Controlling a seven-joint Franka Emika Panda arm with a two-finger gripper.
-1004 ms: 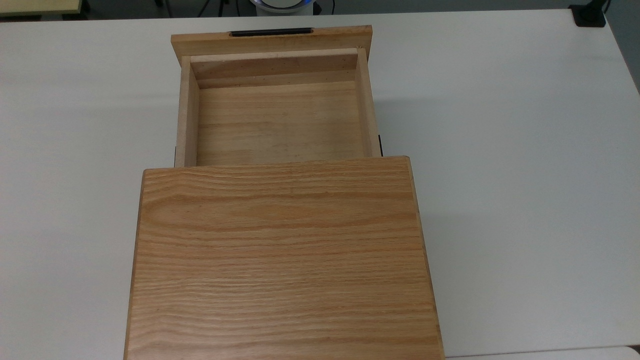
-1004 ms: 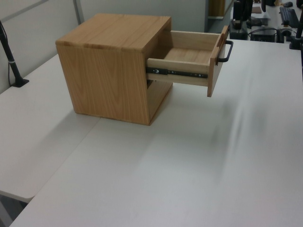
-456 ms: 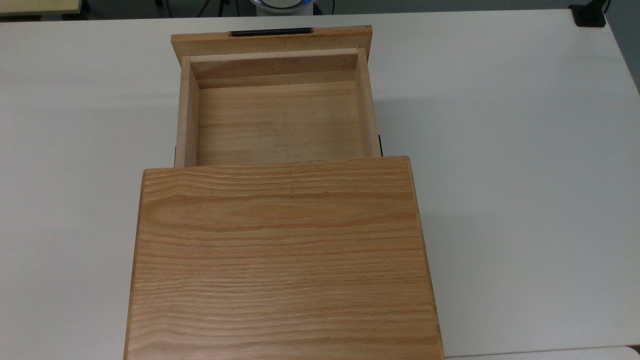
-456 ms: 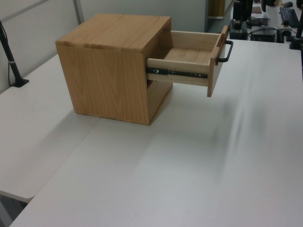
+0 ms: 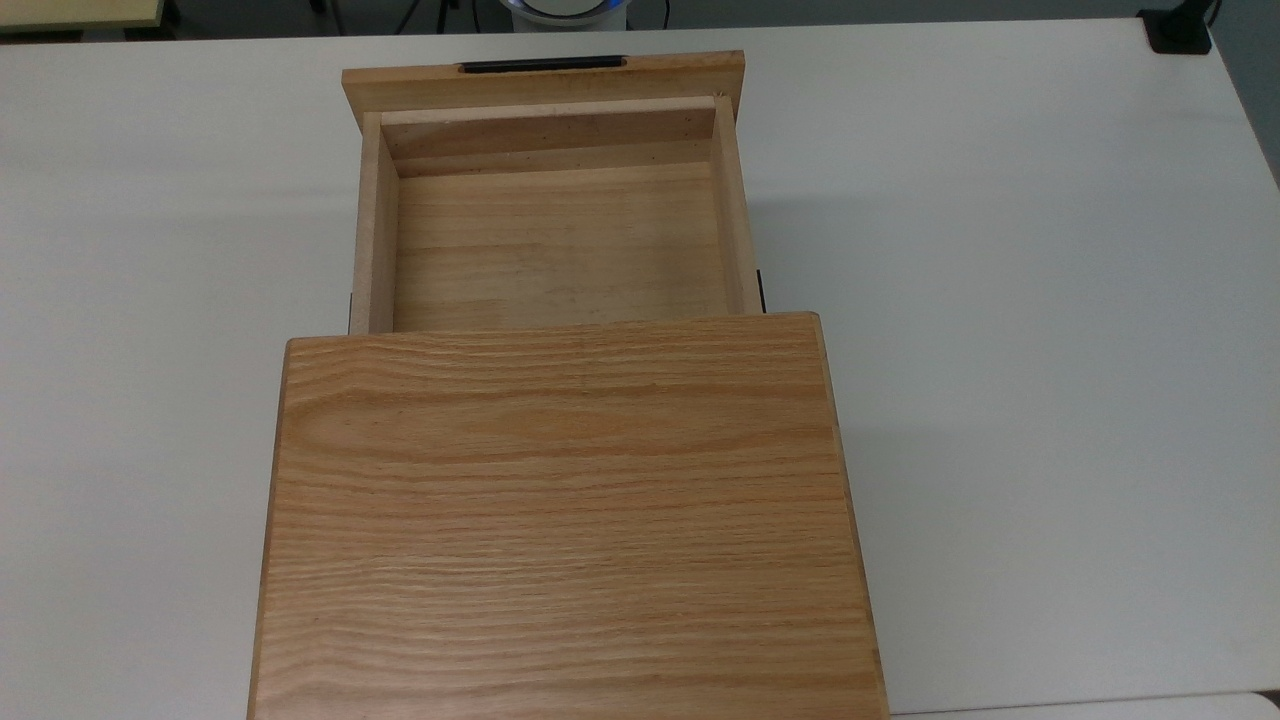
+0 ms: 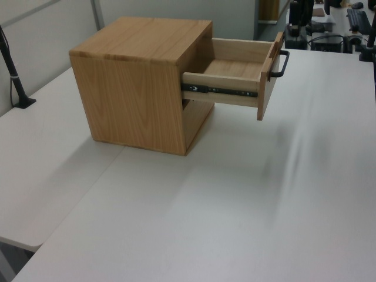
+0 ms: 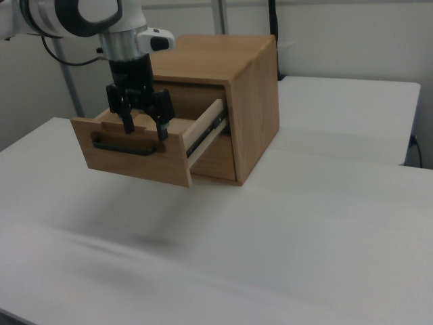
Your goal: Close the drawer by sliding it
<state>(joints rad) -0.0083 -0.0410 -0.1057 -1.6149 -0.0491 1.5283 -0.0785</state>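
— What fills the scene?

— A white table (image 5: 1000,300), an oak cabinet (image 6: 141,88) at the left view's upper left, and the drawer (image 5: 550,230) pulled far out at the top view's upper centre.

— And your gripper?

— My gripper (image 7: 143,128) hangs at the right view's upper left, fingers spread, just above the black handle (image 7: 125,145), grasping nothing.
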